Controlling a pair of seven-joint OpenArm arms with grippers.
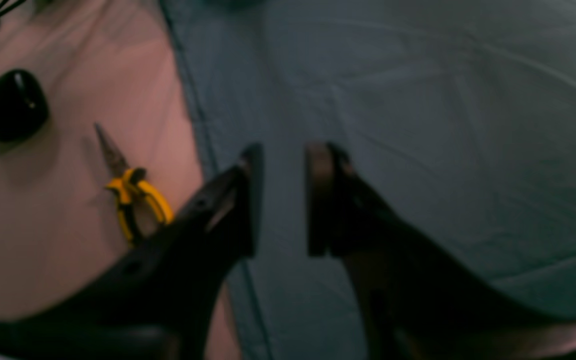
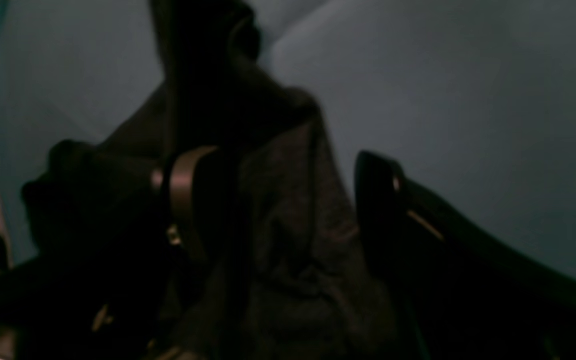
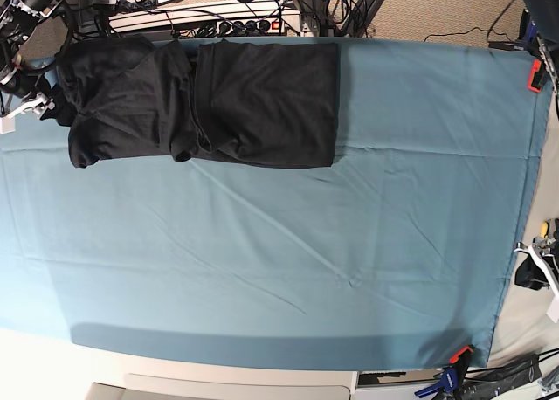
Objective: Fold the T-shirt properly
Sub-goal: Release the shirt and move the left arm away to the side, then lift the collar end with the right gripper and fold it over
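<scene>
Black cloth of the T-shirt (image 3: 205, 99) lies at the far edge of the teal table cloth (image 3: 288, 243), toward the left of the base view. Its long axis runs left to right, parallel to that far edge. The right-hand portion is a flat, neat rectangular panel; the left-hand portion is rumpled and bunched, ending near the cloth's left border. Only the plain black side shows; which end is the collar cannot be told.

Right gripper (image 2: 278, 200), in its wrist view: jaws spread wide, with dark shirt fabric (image 2: 288, 250) lying below them. Both fingers stand well above the cloth, so nothing is clamped.

Left gripper (image 1: 283, 200), in its wrist view: jaws parted by a moderate gap with nothing between them, poised over bare teal cloth close to its edge. Beside that edge, on the pale table surface (image 1: 43, 240), lie yellow-handled pliers (image 1: 128, 185) and a black rounded object (image 1: 14, 104)
</scene>
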